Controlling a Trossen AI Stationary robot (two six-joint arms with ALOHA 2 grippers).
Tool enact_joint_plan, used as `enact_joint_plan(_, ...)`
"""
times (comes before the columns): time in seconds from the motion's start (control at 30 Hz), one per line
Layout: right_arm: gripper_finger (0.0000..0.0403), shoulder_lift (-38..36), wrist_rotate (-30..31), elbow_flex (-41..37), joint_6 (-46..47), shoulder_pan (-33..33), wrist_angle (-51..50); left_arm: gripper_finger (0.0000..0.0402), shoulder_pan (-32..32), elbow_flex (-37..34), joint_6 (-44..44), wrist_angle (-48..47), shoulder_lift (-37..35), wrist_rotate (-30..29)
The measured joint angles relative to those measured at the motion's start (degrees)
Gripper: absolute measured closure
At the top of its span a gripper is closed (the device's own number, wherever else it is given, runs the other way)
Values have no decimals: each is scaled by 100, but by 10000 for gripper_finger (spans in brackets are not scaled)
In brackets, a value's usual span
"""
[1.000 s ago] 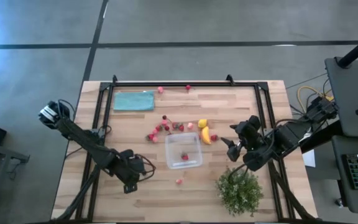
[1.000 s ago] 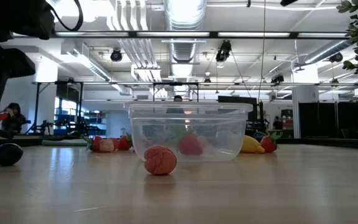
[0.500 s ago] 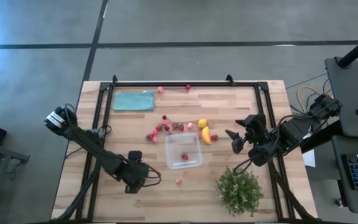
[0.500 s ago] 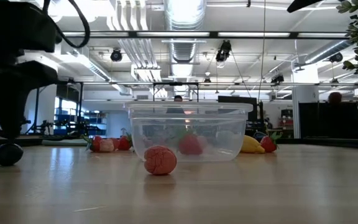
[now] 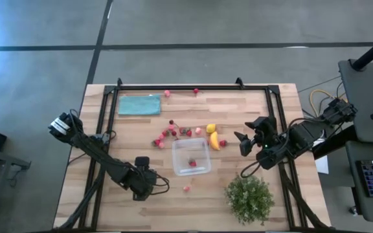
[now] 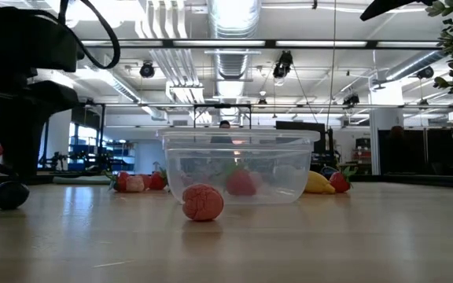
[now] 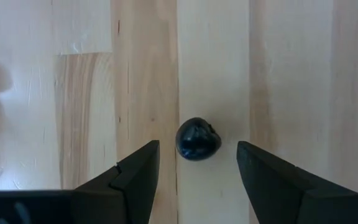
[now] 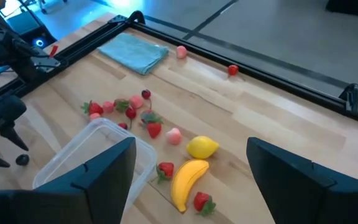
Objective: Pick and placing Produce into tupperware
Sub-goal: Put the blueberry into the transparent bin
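Observation:
My left gripper (image 5: 142, 186) points straight down near the table's near-left part, open. In its wrist view (image 7: 197, 151) the fingers stand on either side of a dark blue berry (image 7: 197, 139) without touching it. That berry rests on the wood (image 6: 9, 194). The clear tupperware (image 5: 191, 156) sits mid-table with one red piece (image 5: 192, 164) inside. Red and pink produce (image 5: 172, 133), a lemon (image 5: 210, 129) and a banana (image 5: 214, 141) lie beyond and beside it. A pink berry (image 5: 186, 188) lies on its near side. My right gripper (image 5: 243, 143) hovers open, right of the banana.
A teal cloth (image 5: 139, 104) lies at the far left. Two loose berries (image 5: 167, 93) (image 5: 195, 91) sit by the far rail. A green leafy bush (image 5: 248, 199) stands at the near right, below the right arm. Bare wood stretches between the left gripper and the tupperware.
My left gripper has come down over the dark berry and shifted slightly toward the table's right; its fingers now stand around the berry. My right gripper has drawn a little toward the far edge, away from the bush. The produce and the tupperware have not moved.

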Motion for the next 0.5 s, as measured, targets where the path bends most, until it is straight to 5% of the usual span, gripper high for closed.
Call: enact_joint_plan(0.5,110,31,-11,0,212,0,18,201,0,-142,160,203,1,24)
